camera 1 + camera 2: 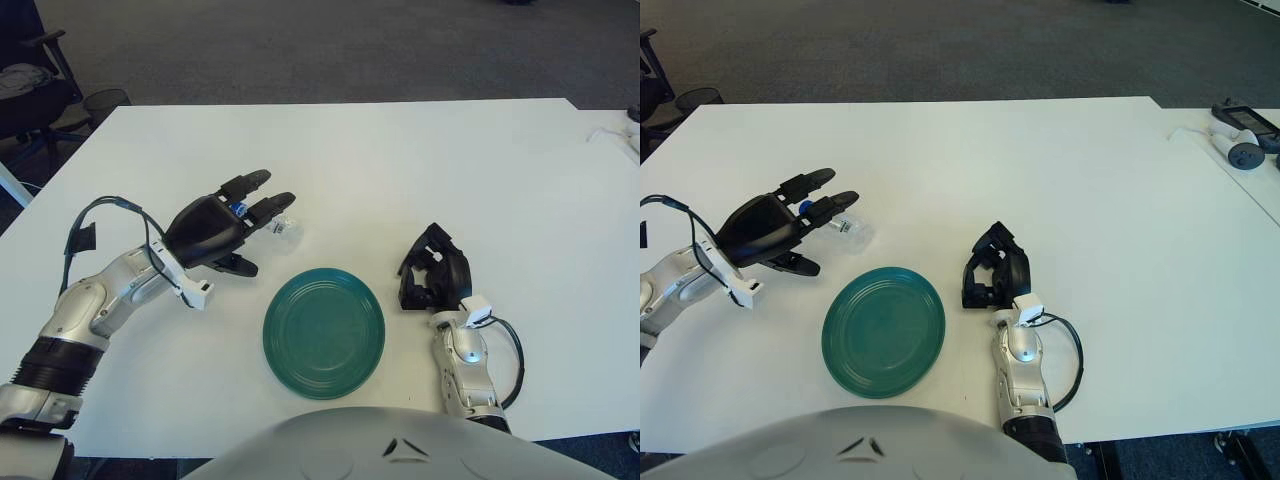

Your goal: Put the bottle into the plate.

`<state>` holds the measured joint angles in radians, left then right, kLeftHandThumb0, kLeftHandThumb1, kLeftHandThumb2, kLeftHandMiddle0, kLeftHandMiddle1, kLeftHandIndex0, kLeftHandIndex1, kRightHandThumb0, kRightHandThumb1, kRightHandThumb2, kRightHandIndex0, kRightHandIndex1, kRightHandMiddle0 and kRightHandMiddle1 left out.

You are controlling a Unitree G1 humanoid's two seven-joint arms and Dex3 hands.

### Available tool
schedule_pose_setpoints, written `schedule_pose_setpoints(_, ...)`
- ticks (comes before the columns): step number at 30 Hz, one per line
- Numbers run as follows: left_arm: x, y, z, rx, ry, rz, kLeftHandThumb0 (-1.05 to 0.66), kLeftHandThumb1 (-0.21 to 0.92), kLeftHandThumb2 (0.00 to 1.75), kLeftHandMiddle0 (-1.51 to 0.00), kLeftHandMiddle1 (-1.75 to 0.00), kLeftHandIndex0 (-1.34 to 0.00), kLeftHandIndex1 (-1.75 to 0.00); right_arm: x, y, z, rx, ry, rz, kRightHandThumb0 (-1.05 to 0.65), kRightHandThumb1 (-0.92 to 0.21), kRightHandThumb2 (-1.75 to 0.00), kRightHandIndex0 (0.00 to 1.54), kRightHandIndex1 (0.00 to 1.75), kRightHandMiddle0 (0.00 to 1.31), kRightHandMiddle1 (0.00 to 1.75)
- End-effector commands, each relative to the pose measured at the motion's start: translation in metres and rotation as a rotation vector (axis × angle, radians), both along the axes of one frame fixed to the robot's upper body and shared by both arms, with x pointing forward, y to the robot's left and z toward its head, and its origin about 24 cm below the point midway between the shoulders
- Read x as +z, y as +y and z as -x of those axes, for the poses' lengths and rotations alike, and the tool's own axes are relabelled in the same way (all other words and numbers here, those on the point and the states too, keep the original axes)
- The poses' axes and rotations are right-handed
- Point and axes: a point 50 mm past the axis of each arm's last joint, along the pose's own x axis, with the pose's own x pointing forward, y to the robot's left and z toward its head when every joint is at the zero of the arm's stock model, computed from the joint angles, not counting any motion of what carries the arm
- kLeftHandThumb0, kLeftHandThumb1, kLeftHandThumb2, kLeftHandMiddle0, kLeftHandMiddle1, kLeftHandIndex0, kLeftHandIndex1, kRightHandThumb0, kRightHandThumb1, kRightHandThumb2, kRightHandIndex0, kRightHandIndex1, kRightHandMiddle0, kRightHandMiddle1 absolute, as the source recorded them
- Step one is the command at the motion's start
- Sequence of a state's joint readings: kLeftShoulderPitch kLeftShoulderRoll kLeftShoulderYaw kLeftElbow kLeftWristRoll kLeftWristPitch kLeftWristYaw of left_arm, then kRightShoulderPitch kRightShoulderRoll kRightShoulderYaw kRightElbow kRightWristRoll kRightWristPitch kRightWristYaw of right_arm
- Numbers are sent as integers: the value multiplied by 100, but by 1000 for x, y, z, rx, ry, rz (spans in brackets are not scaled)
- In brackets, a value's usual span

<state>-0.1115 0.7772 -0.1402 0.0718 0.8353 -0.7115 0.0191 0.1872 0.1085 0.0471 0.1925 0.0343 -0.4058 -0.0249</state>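
Left eye view: the bottle (278, 226) is seen lying on its side on the table (420, 170), just beyond the plate (323, 332); its cap end is covered by the left hand (215, 231), whose fingers (262, 206) are stretched out over it and not yet closed; nothing is gripped. The long axis is judged to run from the palm outward to the right. The right hand (436, 281) is shown right of the plate, fingers curled, empty, and farther off.

White table (420, 160) before me. Dark grey carpet (330, 45) beyond it. Black office chair (30, 85) at my far left.
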Motion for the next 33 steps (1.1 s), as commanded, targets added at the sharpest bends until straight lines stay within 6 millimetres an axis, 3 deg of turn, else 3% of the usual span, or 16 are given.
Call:
schedule_pose_setpoints(1, 5, 2, -7, -9, 17, -18, -105, 88, 17, 0, 0, 0, 0, -41, 4, 22, -9, 234, -31, 0, 2, -165, 92, 159, 63, 175)
schedule_pose_setpoints(17, 10, 2, -21, 13, 48, 1, -101, 83, 13, 0, 0, -4, -3, -43, 5, 22, -6, 234, -23, 0, 0, -164, 90, 161, 62, 175)
schedule_pose_setpoints(21, 10, 2, -25, 27, 64, -11, -95, 78, 15, 0, 0, -1, -17, -43, 4, 21, -12, 235, -18, 0, 0, -163, 90, 161, 62, 175)
schedule_pose_setpoints(23, 10, 3, -27, 40, 69, -19, -92, 73, 20, 0, 0, 0, -20, -43, 5, 21, -12, 234, -16, 0, 0, -163, 90, 160, 62, 175)
schedule_pose_setpoints(27, 11, 5, -32, 64, 73, -33, -88, 58, 45, -1, 0, 0, -26, -43, 5, 21, -12, 234, -16, 0, 0, -163, 90, 160, 62, 175)
schedule_pose_setpoints(33, 4, 10, -42, 112, 65, -53, -90, 54, 54, -2, -1, 0, -24, -43, 5, 21, -12, 232, -15, 0, 0, -163, 90, 160, 62, 175)
